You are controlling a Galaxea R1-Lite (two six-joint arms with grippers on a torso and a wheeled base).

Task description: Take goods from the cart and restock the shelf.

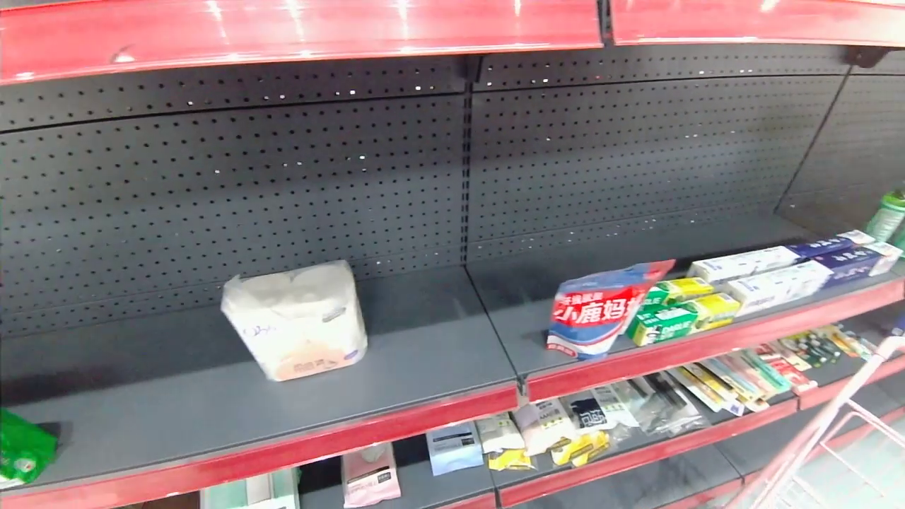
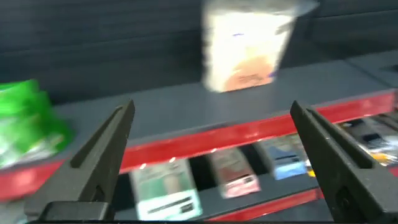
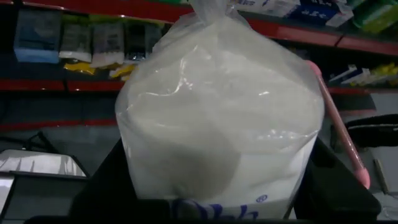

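Note:
A white tissue pack [image 1: 297, 319] in clear wrap stands on the grey shelf board [image 1: 424, 353], left of the middle. In the left wrist view that tissue pack [image 2: 245, 43] sits beyond my left gripper [image 2: 211, 107], which hangs open and empty in front of the shelf's red edge [image 2: 249, 134]. My right gripper [image 3: 221, 186] is shut on a second white tissue pack [image 3: 217, 112], which hides most of its fingers. The pink cart [image 1: 834, 438] stands at the lower right, and its pink cart rail [image 3: 339, 124] runs beside the held pack.
A green packet [image 1: 21, 445] lies at the shelf's far left. To the right are a red-and-blue bag [image 1: 601, 311], green boxes [image 1: 679, 307] and long white-and-blue boxes [image 1: 785, 272]. The lower shelf [image 1: 565, 431] holds several small packets. Bare board lies either side of the standing pack.

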